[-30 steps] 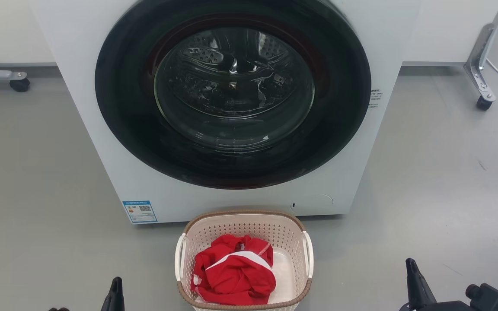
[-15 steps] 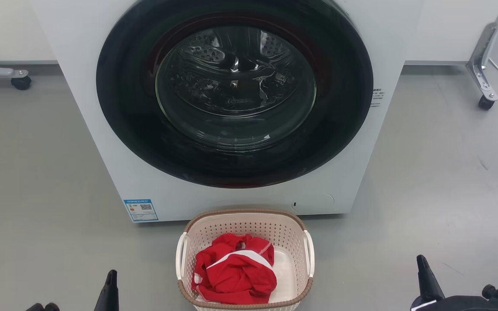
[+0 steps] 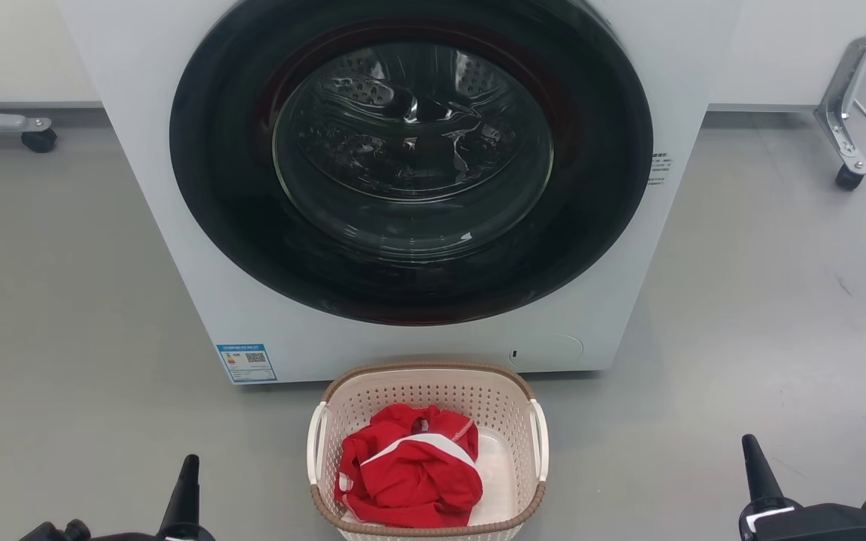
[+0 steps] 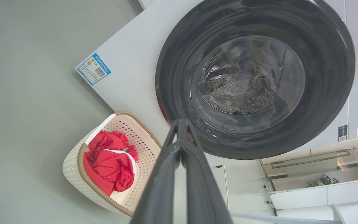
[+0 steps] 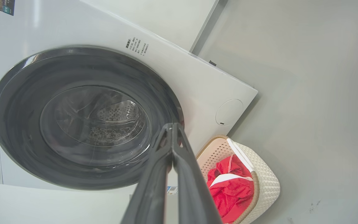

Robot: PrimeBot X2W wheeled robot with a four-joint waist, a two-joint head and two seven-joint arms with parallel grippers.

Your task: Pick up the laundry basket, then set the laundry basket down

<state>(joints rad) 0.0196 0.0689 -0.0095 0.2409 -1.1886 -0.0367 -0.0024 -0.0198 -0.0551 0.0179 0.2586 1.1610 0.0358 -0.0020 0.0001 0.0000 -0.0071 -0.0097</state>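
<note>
The laundry basket (image 3: pixel 508 421), cream-white and perforated with a brown rim and white side handles, stands on the grey floor just in front of the washing machine (image 3: pixel 177 188). A crumpled red and white garment (image 3: pixel 407 481) lies inside it. My left gripper (image 3: pixel 190 460) is well to the left of the basket, my right gripper (image 3: pixel 749 443) well to its right; neither touches it. In the left wrist view the left gripper (image 4: pixel 180 122) has its fingers pressed together, holding nothing. My right gripper (image 5: pixel 172 126) is likewise shut and empty. The basket (image 4: pixel 73 168) (image 5: pixel 269 183) shows beside each.
The washing machine's round dark door (image 3: pixel 410 158) is closed, directly behind the basket. Wheeled metal frame legs (image 3: pixel 846 161) (image 3: pixel 34 135) stand at the far right and far left. Open grey floor (image 3: pixel 741 300) lies on both sides of the basket.
Both grippers have drifted outward from the basket, the right one further right, the left one slightly left. The head view has shifted a little. The basket has not moved.
</note>
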